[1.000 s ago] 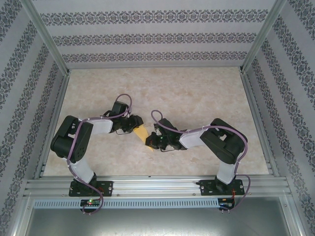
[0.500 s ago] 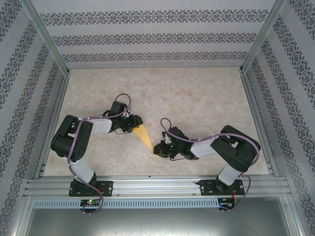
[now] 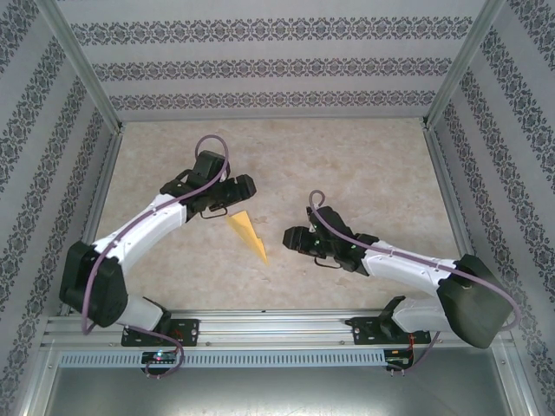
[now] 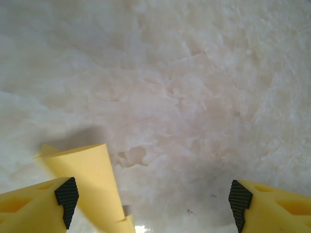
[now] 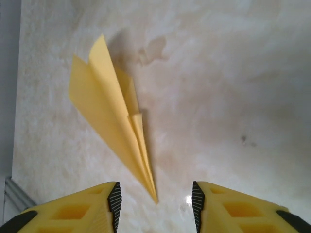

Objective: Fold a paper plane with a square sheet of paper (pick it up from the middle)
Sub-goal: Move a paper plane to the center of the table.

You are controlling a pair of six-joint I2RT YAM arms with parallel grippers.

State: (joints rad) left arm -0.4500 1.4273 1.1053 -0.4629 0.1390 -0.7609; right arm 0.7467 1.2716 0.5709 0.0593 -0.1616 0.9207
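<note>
Both jaws stand apart and empty: left gripper (image 3: 236, 192) wide, right gripper (image 3: 290, 236) narrower. The plane (image 3: 247, 232), a narrow yellow creased dart, lies on the table (image 3: 347, 165) between them, tip toward the near edge.

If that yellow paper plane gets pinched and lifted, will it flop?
Probably light and somewhat floppy: the paper plane is thin folded paper, one wing standing off the table. Its layered centre crease likely holds stiffer.

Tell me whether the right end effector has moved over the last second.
Yes. The right end effector has backed rightward toward the table's right rail, off the paper plane.
</note>
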